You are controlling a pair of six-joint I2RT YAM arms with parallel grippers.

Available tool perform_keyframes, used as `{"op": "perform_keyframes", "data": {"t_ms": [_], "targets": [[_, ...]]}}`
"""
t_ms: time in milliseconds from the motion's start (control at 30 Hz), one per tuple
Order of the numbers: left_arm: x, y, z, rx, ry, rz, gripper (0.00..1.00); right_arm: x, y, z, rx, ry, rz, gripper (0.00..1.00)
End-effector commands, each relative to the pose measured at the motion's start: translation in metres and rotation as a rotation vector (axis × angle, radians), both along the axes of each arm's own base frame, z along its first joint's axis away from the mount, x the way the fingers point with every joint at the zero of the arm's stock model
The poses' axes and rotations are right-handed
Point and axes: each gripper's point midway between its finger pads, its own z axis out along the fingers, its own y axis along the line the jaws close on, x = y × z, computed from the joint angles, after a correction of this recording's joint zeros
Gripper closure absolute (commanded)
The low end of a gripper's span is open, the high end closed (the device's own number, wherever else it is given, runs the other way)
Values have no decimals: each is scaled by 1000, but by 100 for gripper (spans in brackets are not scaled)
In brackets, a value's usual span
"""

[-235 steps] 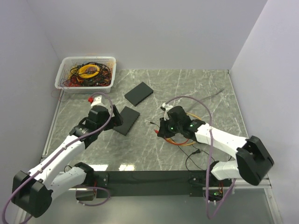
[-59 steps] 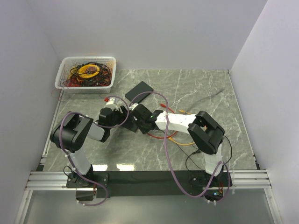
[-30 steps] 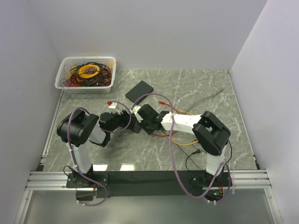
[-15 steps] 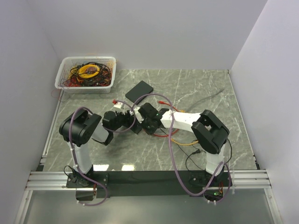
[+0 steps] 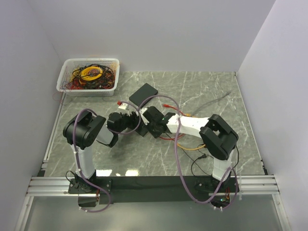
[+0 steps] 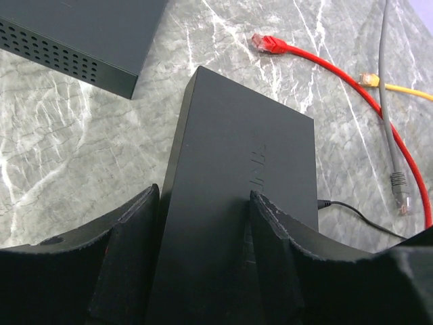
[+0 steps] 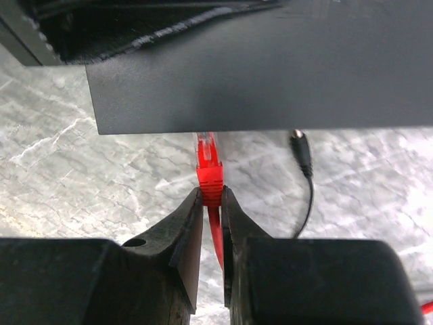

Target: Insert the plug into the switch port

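Left claw (image 6: 203, 261): resting on flat black rectangular switch box (image 6: 247, 149) over grey marble counter (image 6: 61, 142). Right claw (image 7: 211, 206): pinching red cable plug (image 7: 209, 168), tip hidden at box edge. Claws, earlier well apart, now meet.

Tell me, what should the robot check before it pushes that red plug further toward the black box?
1. Left gripper clamping the switch from both sides: no; one finger lies on its top.
2. Right gripper shut on the red plug: ok.
3. Plug lined up with a port: cannot tell; the switch's edge hides the ports.
4. Plug already seated: cannot tell; its tip vanishes under that edge.
5. Black power connector apart from the plug: ok.
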Motion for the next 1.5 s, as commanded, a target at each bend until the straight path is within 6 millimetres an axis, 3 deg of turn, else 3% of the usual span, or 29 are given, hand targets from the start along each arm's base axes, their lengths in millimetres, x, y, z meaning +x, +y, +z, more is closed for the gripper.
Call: {"op": "perform_keyframes", "data": {"t_ms": [0,200,467,700,867,1000,1300,1333,1367,1400,1467], "targets": [[-100,-24,-69,2,414,-244,40,72,56,109,379,-363,-139,100],[-97,-16,-74,17,432,-195,41,67,37,99,348,-349,-218,100],[-98,-12,-87,36,459,-173,44,55,45,97,399,-294,-199,100],[-97,-12,-86,35,460,-177,45,47,36,85,390,-279,-219,100],[-96,-10,-85,29,456,-167,45,42,24,97,394,-292,-241,100],[-96,-9,-86,31,462,-163,45,30,12,92,392,-283,-254,100],[-84,-1,-73,16,441,-88,29,4,1,82,386,-251,-241,100],[-83,0,-70,12,433,-82,14,2,1,81,391,-248,-242,100],[-83,1,-65,2,425,-74,7,1,1,78,391,-244,-242,100],[-82,1,-62,-2,416,-71,2,0,1,77,390,-239,-241,100],[-82,1,-52,-18,395,-62,1,0,3,73,385,-234,-240,100]]}}
